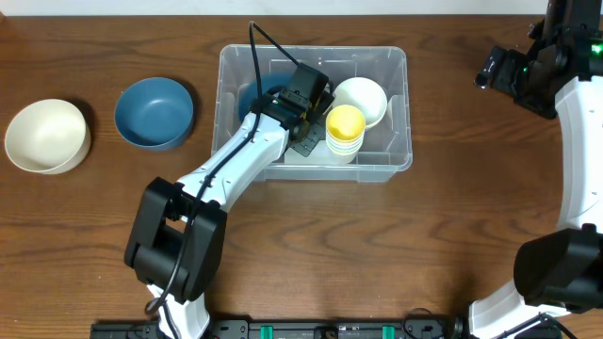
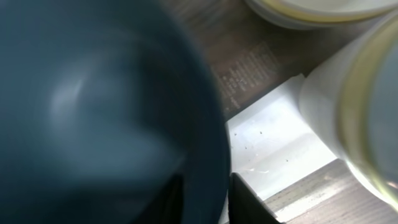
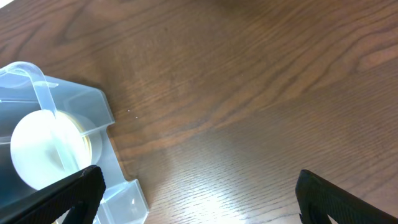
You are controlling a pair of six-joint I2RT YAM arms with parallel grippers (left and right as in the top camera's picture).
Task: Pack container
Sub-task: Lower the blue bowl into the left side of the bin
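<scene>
The clear container (image 1: 394,68) stands mid-table. Inside it are a dark blue bowl (image 1: 251,96) at the left, a white bowl (image 1: 363,98) and a stack of yellow-topped cups (image 1: 345,128). My left gripper (image 1: 311,94) reaches into the container over the blue bowl. In the left wrist view the blue bowl (image 2: 93,106) fills the left side. The left gripper (image 2: 208,190) straddles its rim, one finger inside and one outside, with a thin gap at the outer finger. My right gripper (image 3: 199,193) hangs open over bare table beside the container's corner (image 3: 102,112).
Left of the container, a second blue bowl (image 1: 154,113) and a cream bowl (image 1: 47,137) sit on the table. The right arm (image 1: 575,122) stands along the right edge. The container's white label (image 2: 273,137) shows under the cups (image 2: 360,106).
</scene>
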